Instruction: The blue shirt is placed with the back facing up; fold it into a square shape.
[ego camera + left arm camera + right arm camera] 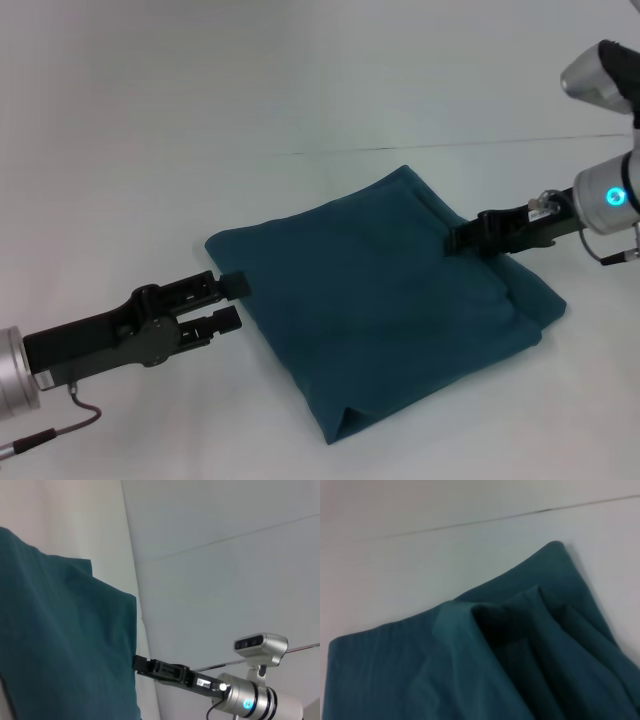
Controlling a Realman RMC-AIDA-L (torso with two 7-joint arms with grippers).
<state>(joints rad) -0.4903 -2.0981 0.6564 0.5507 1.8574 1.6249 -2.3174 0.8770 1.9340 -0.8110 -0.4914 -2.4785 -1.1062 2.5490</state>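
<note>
The blue shirt lies folded into a rough square on the white table, plain side up, with one small corner turned up at its near edge. My left gripper hovers open just off the shirt's left edge, nothing between its fingers. My right gripper reaches in over the shirt's right edge and is part open over a fold of the cloth. The right wrist view shows that fold of the shirt raised into a ridge. In the left wrist view the shirt fills the near side, with the right gripper at its far edge.
The white table extends bare all around the shirt. A thin dark seam crosses the surface behind it. A loose cable hangs by my left arm at the front left corner.
</note>
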